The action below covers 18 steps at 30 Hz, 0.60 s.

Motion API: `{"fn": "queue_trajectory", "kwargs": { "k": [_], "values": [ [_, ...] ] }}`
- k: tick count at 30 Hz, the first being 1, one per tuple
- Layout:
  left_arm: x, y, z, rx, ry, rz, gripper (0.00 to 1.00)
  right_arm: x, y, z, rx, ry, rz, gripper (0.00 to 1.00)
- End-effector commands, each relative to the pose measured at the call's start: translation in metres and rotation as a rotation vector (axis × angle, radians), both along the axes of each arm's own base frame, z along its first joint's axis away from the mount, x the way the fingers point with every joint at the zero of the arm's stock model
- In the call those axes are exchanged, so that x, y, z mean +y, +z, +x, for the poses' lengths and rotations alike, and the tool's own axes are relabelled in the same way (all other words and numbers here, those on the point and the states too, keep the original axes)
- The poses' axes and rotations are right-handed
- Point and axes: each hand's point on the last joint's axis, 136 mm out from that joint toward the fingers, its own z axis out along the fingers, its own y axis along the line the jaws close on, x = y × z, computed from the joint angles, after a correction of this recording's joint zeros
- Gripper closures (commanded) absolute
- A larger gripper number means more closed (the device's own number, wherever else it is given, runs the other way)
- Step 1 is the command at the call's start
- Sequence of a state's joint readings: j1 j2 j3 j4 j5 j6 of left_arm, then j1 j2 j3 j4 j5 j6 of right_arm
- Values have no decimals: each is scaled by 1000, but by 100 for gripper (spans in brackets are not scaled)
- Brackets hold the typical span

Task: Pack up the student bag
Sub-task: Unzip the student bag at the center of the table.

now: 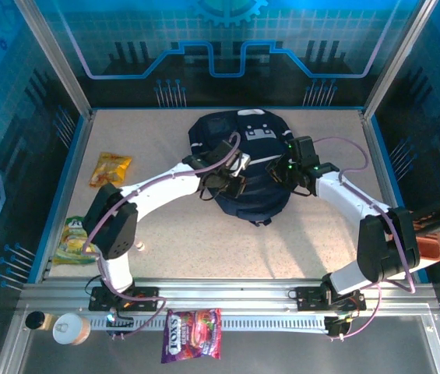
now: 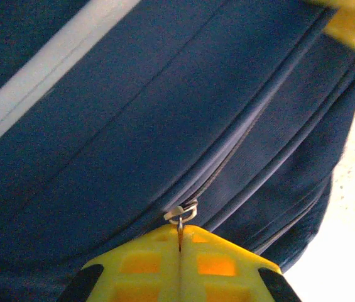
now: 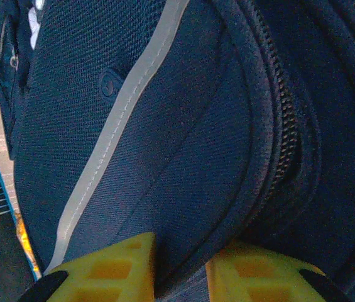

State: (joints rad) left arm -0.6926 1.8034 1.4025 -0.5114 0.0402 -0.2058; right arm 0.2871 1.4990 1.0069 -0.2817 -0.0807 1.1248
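Left fingers (image 2: 215,264) pinch zipper pull (image 2: 181,212); right fingers (image 3: 111,270) grip student bag (image 3: 164,126) fold.

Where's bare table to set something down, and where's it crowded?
Free: speckled tabletop between dark navy striped fabric backpack and arm bases; its far right corner. Crowded: left pincer on the metal zipper pull, right pincer on the backpack; orange packet and green packet along the left edge.

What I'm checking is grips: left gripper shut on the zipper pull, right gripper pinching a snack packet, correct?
Not the packet. The right wrist view shows the right gripper pinching a fold of the student bag. The left gripper is shut on the zipper pull, as you said.
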Motion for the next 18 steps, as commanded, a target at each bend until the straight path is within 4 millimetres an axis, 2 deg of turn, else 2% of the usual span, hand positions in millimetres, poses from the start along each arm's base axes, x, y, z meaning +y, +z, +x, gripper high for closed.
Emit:
{"fn": "queue_trajectory", "kwargs": {
  "k": [1,5,9,14,17,18],
  "values": [
    [41,-2,-14,34,36,51,100,-26,-2,13,-21,-59,-114,75],
    [68,-7,-9,39,103,53,100,-28,-4,14,-18,-58,-122,76],
    [86,-2,16,41,184,17,100,-29,-3,13,-22,-54,-126,76],
    [91,8,50,30,238,-32,99,-27,-2,9,-27,-35,-124,75],
    [91,11,64,28,267,-50,92,-28,0,5,-40,-29,-124,74],
    [92,13,66,25,282,-53,86,-29,1,4,-45,-25,-127,72]
  ]
}}
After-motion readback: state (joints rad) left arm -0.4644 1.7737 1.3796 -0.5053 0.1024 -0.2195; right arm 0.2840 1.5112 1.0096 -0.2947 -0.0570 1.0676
